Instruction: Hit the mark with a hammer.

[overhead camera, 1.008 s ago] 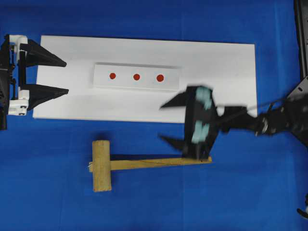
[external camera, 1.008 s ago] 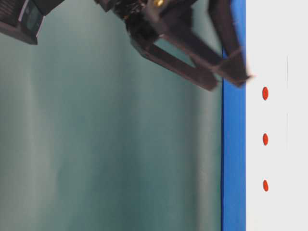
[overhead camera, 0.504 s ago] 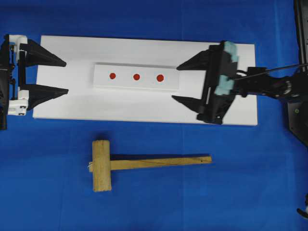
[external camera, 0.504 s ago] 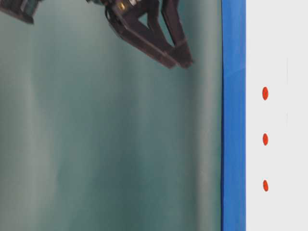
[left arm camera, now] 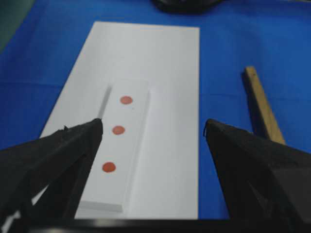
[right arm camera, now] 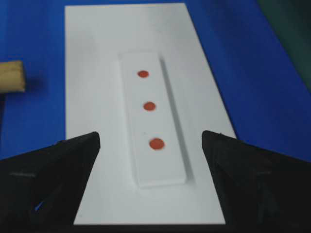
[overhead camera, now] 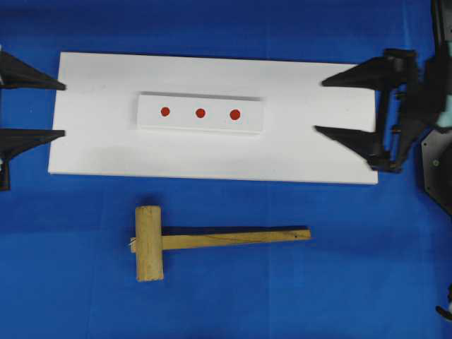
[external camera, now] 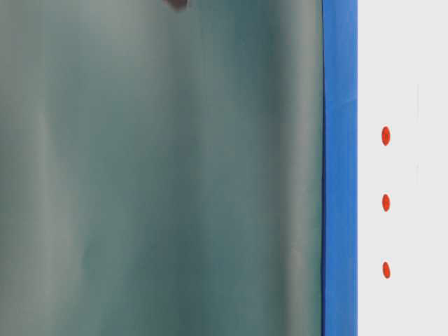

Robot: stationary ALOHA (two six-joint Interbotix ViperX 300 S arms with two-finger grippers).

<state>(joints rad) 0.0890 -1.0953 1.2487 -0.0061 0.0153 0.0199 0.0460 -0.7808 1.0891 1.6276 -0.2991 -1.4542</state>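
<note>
Both my arms have pulled back: right gripper (overhead camera: 330, 106) now sits at the board's (overhead camera: 311, 155) right end, left gripper (overhead camera: 60, 109) at its left edge. Both have jaws spread, holding nothing. Hammer (overhead camera: 151, 243) lies flat on the blue cloth (overhead camera: 226, 296), near the board, laid back down. Hammer work is done; only the arms' return remains.

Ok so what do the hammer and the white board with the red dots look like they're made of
The hammer: bare, unvarnished wood by the look, light tan with visible grain and a darker streak along the handle.

The white board: smooth, matte, uniformly white with crisp edges; probably foam board or plastic, the look leaves it open. The raised strip on it looks the same. The red dots appear flat, painted or stickers.
</note>
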